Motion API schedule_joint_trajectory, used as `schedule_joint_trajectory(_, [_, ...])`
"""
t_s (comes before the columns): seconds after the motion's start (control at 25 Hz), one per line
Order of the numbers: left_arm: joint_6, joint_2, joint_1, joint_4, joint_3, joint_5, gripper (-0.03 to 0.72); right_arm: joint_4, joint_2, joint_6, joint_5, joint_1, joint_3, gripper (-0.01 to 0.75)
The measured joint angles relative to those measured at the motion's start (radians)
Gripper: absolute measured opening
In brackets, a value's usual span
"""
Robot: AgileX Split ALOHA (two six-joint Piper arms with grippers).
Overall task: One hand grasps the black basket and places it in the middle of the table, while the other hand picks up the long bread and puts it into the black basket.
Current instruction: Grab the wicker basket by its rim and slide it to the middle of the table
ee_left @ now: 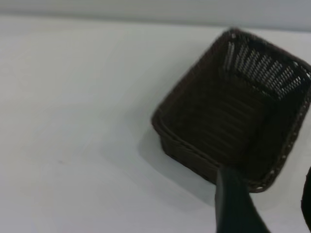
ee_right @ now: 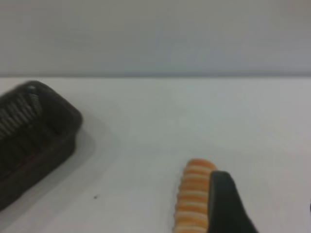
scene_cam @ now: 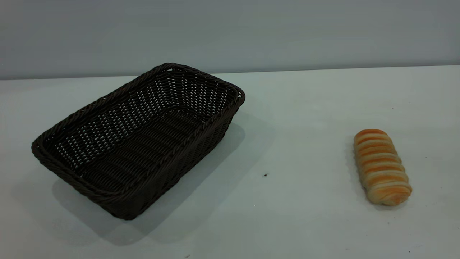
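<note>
Wicker, dark and open-woven, the black basket (scene_cam: 138,140) sits empty at the left of the white counter (scene_cam: 294,118). Well apart, at the right, lies the long bread (scene_cam: 382,167), untouched. Neither arm appears in the exterior view. Each wrist view shows dark fingers cut off at the frame edge: the left pincer (ee_left: 265,206) near the basket's rim, the right pincer (ee_right: 257,206) partly covering the bread. Whether either pincer is wide or narrow, I cannot tell.
</note>
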Motion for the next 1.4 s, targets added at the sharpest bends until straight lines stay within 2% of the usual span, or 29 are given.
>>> schedule_joint_trajectory(0.2, [-0.189, 0.282, 0.000, -0.035, -0.044, -0.116, 0.401, 0.003, 0.281, 0.082, -0.086, 0.000, 0.001, 0.401])
schedule_joint_trajectory(0.4, [-0.331, 0.458, 0.000, 0.005, -0.077, -0.149, 0.401, 0.003, 0.454, 0.085, -0.161, 0.000, 0.001, 0.401])
schedule_joint_trajectory(0.72, [-0.346, 0.711, 0.000, 0.007, -0.078, -0.174, 0.401, -0.011, 0.617, 0.062, -0.262, 0.000, 0.001, 0.401])
schedule_joint_trajectory(1.4, [-0.388, 1.096, 0.000, -0.026, -0.086, -0.487, 0.401, -0.013, 0.726, -0.006, -0.342, 0.000, 0.001, 0.401])
